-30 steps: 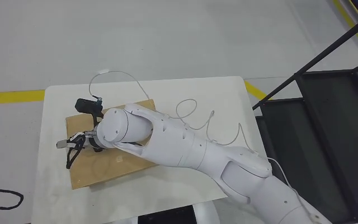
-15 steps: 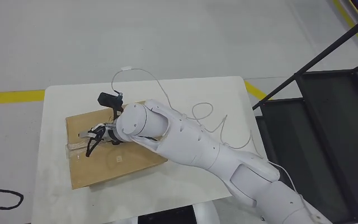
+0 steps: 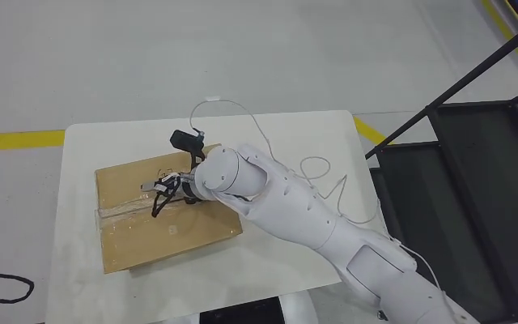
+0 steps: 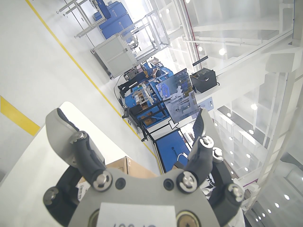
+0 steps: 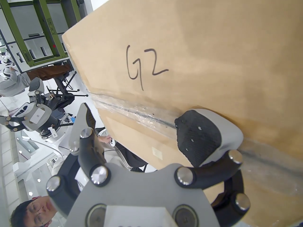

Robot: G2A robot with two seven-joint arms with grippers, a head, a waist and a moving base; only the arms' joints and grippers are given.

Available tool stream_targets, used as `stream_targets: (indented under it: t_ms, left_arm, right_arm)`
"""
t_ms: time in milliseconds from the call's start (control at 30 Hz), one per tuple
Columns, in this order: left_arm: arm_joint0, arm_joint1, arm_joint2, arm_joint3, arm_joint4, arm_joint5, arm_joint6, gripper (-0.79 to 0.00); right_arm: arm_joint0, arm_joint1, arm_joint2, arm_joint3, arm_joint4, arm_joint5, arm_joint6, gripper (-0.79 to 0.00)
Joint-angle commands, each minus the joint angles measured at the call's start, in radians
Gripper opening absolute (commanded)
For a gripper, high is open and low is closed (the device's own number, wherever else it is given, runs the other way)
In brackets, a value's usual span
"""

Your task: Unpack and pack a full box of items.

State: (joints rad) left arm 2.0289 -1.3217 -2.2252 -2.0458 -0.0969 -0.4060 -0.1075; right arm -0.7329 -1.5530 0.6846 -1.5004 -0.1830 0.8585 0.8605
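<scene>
The right jaws have shifted along the taped brown cardboard box (image 3: 129, 235) from its end toward mid-seam. Box lies closed on the white counter (image 3: 299, 138), pale grey floor (image 3: 243, 49) around, under the spread right jaws. The left jaws, also spread, point away.

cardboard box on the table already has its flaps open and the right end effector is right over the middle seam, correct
No, the flaps are not open. The cardboard box is shut, its flaps sealed by clear tape along the middle seam, as the right wrist view shows. The right end effector is over that seam.
</scene>
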Motion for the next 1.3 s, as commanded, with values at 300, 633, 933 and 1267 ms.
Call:
stream_targets:
  t_ms: [300, 633, 933, 1267]
  left_arm:
    - [0.0, 0.0, 0.0, 0.0, 0.0, 0.0, 0.0, 0.0]
    - [0.0, 0.0, 0.0, 0.0, 0.0, 0.0, 0.0, 0.0]
    - [0.0, 0.0, 0.0, 0.0, 0.0, 0.0, 0.0, 0.0]
    - [0.0, 0.0, 0.0, 0.0, 0.0, 0.0, 0.0, 0.0]
  right_arm:
    - [-0.068, 0.056, 0.07, -0.089, -0.092, 0.048, 0.043, 0.0]
    - [-0.151, 0.109, 0.141, -0.189, -0.133, 0.074, 0.027, 0.0]
    - [-0.197, 0.139, 0.185, -0.321, -0.079, 0.025, 0.03, 0.0]
    - [-0.054, 0.048, 0.024, -0.19, 0.218, -0.264, -0.086, 0.0]
